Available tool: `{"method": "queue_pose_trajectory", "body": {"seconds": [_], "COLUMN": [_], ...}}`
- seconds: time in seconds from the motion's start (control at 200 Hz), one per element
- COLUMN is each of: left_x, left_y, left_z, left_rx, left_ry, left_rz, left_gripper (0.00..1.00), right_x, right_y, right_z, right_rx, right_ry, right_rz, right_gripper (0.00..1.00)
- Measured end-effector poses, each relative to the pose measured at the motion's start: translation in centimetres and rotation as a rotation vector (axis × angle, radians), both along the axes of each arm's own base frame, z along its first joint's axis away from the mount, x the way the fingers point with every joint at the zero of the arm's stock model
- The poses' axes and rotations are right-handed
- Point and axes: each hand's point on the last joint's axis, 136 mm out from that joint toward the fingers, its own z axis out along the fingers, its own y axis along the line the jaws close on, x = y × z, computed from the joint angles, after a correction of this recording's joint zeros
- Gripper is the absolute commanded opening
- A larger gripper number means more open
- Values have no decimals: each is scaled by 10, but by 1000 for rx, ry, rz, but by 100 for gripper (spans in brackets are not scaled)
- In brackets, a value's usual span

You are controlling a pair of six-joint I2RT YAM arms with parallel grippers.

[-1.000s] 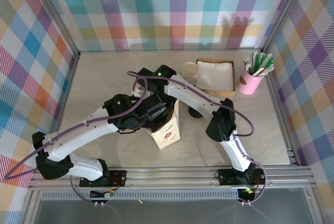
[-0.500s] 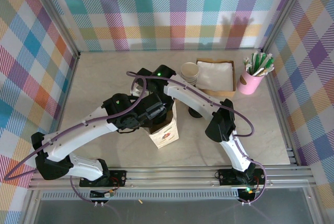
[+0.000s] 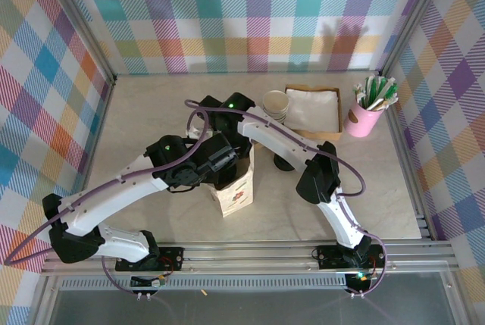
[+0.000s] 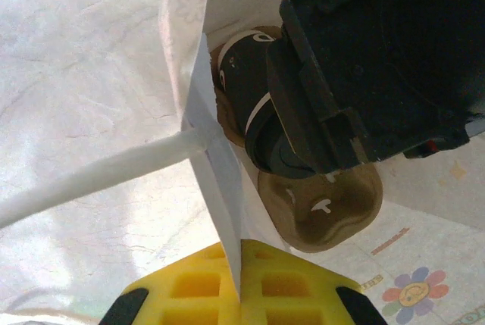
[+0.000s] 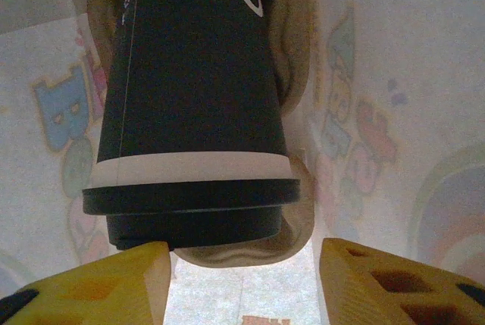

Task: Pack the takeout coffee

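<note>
The right claw [image 5: 244, 257] had its two yellow fingers [image 5: 98, 283] apart with nothing between them. The coffee cup [image 5: 193, 90] sat just past the tips, its black lid [image 5: 189, 207] showing wider than the gap; we could not tell whether a fingertip was brushing that lid. So the cup lay straight ahead of this claw, lid end nearest and base farthest, with its long axis running across the line of the fingers. From the left wrist we saw the same cup [image 4: 242, 86] lying on its side over one pocket of a brown pulp carrier [image 4: 333, 211], a second pocket beside it, and the right arm's black body hanging close over the lid. All of this was inside the white paper bag [image 3: 235, 192]. The left claw [image 4: 239, 283] was clamped on the bag's rim, the paper wall pinched between its pads (which seemed to be holding the mouth open). We judged the right arm by far the nearer to the cup, and the cup tipped over, not seated in the pocket. The coming move would turn on the tipped cup: the claw would need to grip it and set it upright in the carrier, and any sideways drift could catch the bag wall.
</note>
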Motion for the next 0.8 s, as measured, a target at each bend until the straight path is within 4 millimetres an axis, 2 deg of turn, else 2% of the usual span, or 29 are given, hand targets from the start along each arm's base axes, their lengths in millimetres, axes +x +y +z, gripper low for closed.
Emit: {"method": "queue_pose_trajectory", "body": {"seconds": [0.18, 0.49, 0.8], "left_x": [-1, 1, 1], "left_y": [7, 18, 19], "left_z": [-4, -8, -9], "left_rx": [-13, -44, -74], "left_ry": [20, 41, 46], "left_rz": [19, 45, 46], "left_gripper": [0, 0, 0], "right_x": [-2, -13, -25], "right_y": [6, 21, 37], "right_z": [-11, -19, -33], "right_rx": [20, 87, 167], "right_ry": [25, 75, 112], "right_rz": [4, 68, 195], "right_gripper": [51, 73, 76]}}
